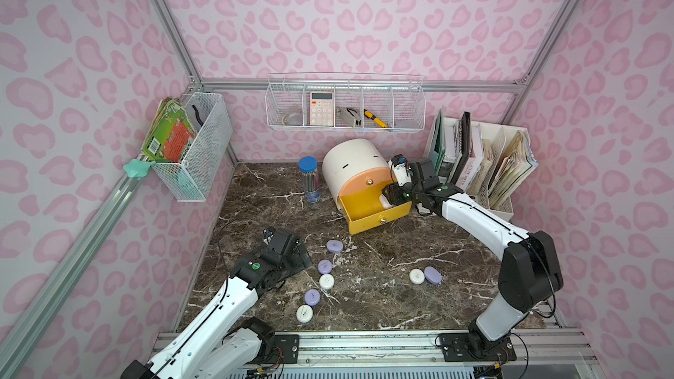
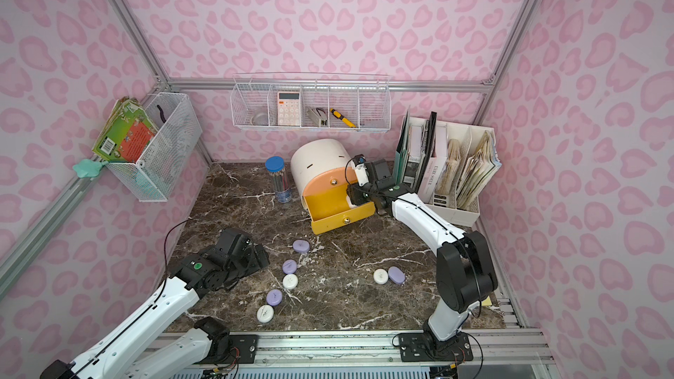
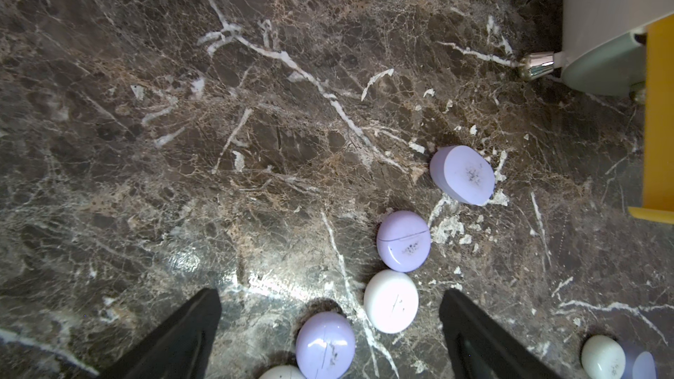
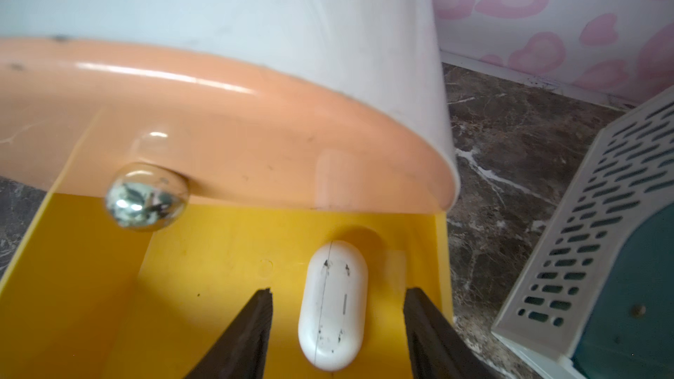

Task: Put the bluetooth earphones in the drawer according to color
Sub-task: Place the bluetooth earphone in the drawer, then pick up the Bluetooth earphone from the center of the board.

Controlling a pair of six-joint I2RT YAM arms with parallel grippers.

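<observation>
The white arch-topped cabinet [image 1: 352, 167] stands at the back with its yellow drawer [image 1: 368, 218] pulled out. My right gripper [image 4: 337, 293] hangs open inside that drawer. A white earphone case [image 4: 332, 304] lies on the drawer floor between the fingers, with a gap on each side. Several lilac and white cases lie on the marble, among them a lilac one [image 1: 334, 246], a white one [image 1: 326, 281] and a white and lilac pair [image 1: 416, 276]. My left gripper [image 3: 330, 293] stands wide open low over the table, left of the lilac and white cases [image 3: 391, 300].
A pencil tube with a blue lid [image 1: 309, 184] stands left of the cabinet. The white file rack [image 1: 485, 165] with books is close behind my right arm. A wire shelf [image 1: 344, 107] and a mesh basket [image 1: 197, 151] hang on the walls.
</observation>
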